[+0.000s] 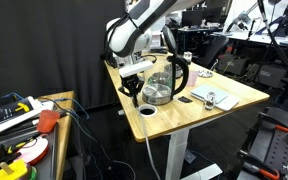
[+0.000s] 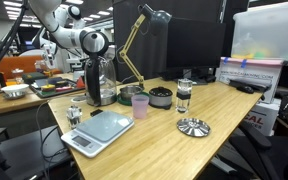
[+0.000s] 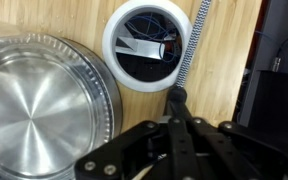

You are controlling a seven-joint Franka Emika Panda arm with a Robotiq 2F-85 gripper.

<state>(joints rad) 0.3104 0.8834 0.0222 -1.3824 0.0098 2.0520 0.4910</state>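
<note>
My gripper (image 3: 176, 97) is shut, its two black fingers pressed together with the black end of a braided cable between them. It hangs low over the wooden desk (image 3: 84, 20), just beside the kettle's steel base (image 3: 34, 105) and near a round cable hole with a white ring (image 3: 154, 45). The grey braided cable (image 3: 191, 50) runs past the hole's rim and ends between the fingertips. In an exterior view the gripper (image 1: 134, 84) sits at the left of the glass kettle (image 1: 164, 82), close to the hole (image 1: 147, 110).
On the desk stand a kitchen scale (image 2: 99, 130), a pink cup (image 2: 139, 105), a black round container (image 2: 160, 97), a glass (image 2: 184, 95), a metal strainer (image 2: 193, 127) and a desk lamp (image 2: 144, 30). The desk edge (image 3: 242, 60) is close on the right in the wrist view.
</note>
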